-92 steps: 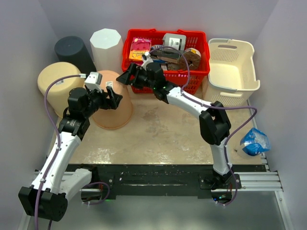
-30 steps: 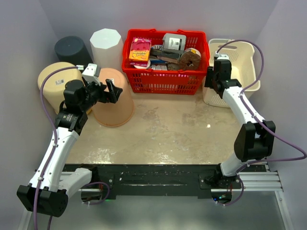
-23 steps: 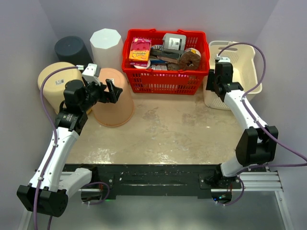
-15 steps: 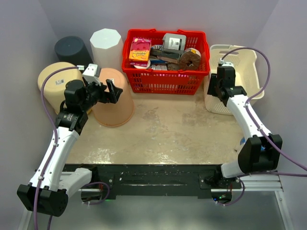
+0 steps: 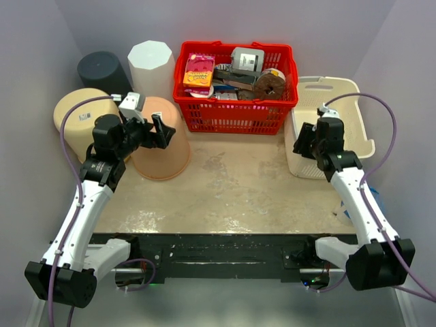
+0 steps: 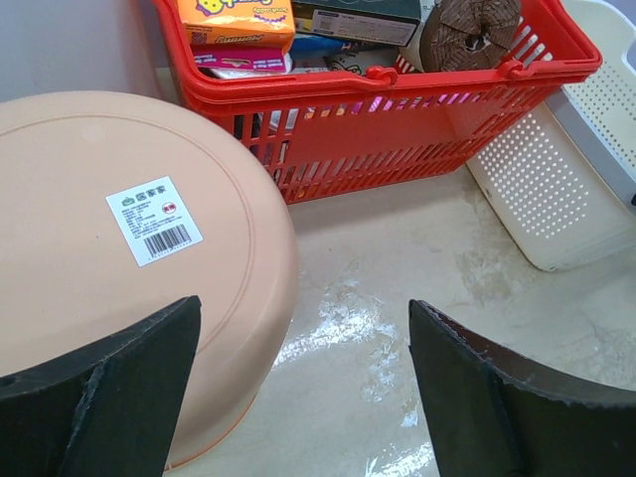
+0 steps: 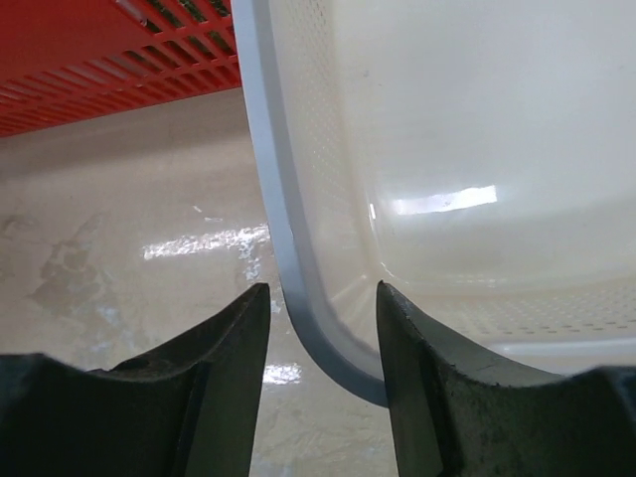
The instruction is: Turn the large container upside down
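The large container [image 5: 340, 109] is a cream perforated basket standing upright at the right, beside the red basket. My right gripper [image 5: 310, 139] is at its near-left corner. In the right wrist view my right gripper [image 7: 321, 290] has one finger outside over the table and one inside the large container [image 7: 447, 129], shut on the curved rim. My left gripper [image 5: 162, 131] hangs open over the edge of an upturned peach tub [image 5: 160, 153]. In the left wrist view my left gripper [image 6: 304, 308] has nothing between its fingers, and the large container [image 6: 556, 199] shows at the right.
A red basket [image 5: 238, 103] full of packaged goods stands at the back middle, close to the cream one. An upturned yellow tub [image 5: 78, 112], a black bin [image 5: 102, 68] and a white bin [image 5: 151, 58] crowd the back left. Walls close in on three sides.
My right arm swung from the peach tub across to the cream basket, took its near-left rim and pulled it nearer. The left arm has hardly moved.
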### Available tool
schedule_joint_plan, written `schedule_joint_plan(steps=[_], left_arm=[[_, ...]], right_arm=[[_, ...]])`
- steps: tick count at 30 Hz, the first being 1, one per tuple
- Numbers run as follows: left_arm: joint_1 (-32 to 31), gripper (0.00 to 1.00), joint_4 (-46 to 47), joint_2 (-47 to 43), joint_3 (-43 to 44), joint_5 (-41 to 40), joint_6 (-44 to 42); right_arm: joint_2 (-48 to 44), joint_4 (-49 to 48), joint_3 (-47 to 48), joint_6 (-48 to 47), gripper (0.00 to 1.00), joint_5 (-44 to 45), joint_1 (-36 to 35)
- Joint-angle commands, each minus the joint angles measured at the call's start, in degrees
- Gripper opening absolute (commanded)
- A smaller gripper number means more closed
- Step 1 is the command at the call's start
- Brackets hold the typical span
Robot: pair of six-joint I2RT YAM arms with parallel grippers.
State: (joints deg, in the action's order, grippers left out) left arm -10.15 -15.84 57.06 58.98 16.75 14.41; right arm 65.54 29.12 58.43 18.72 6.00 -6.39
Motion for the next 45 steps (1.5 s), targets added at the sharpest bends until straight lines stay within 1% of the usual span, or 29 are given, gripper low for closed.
schedule_joint_plan(steps=[1, 6, 9, 13, 17, 24, 33, 36, 40, 45], left_arm=[[-0.13, 0.89, 2.47, -0.11, -0.62, 2.49, 1.76], [-0.13, 0.89, 2.92, -0.19, -1.32, 3.28, 2.55], [-0.13, 0.89, 3.00, 0.16, -1.50, 3.55, 2.64], [-0.13, 0.89, 3.00, 0.25, -1.50, 3.81, 2.72], [-0.13, 0.89, 3.09, 0.34, -1.68, 3.90, 2.72], [-0.13, 0.89, 2.92, -0.10, -2.20, 3.55, 2.64], [-0.13, 0.90, 2.48, 0.07, -1.33, 3.81, 2.55], [-0.13, 0.90, 2.30, 0.07, -0.97, 4.51, 2.46], [-0.13, 0.89, 2.30, -0.10, -0.62, 5.48, 2.37], [-0.22, 0.88, 2.91, -0.63, -0.80, 7.41, 2.64]], right_arm=[[-4.62, 3.40, -5.34, 7.90, 0.51, -5.47, -1.34], [-9.01, 3.13, -7.37, 12.47, 0.52, -7.14, -3.18], [-9.55, 3.31, -6.76, 13.27, 0.53, -7.84, -5.29], [-7.98, 3.57, -5.44, 13.97, 0.54, -7.05, -10.29], [-6.30, 1.73, -5.17, 14.85, 0.55, -8.90, -12.76], [-3.75, 1.02, -3.42, 14.94, 0.56, -9.60, -17.68], [-0.24, 1.37, -1.04, 16.08, 0.59, -9.42, -28.05], [0.47, 1.28, -0.43, 15.91, 0.59, -10.39, -33.49], [1.43, 1.98, 0.10, 15.91, 0.59, -10.75, -38.86], [2.66, 3.13, 0.28, 13.54, 0.59, -12.58, -43.87]])
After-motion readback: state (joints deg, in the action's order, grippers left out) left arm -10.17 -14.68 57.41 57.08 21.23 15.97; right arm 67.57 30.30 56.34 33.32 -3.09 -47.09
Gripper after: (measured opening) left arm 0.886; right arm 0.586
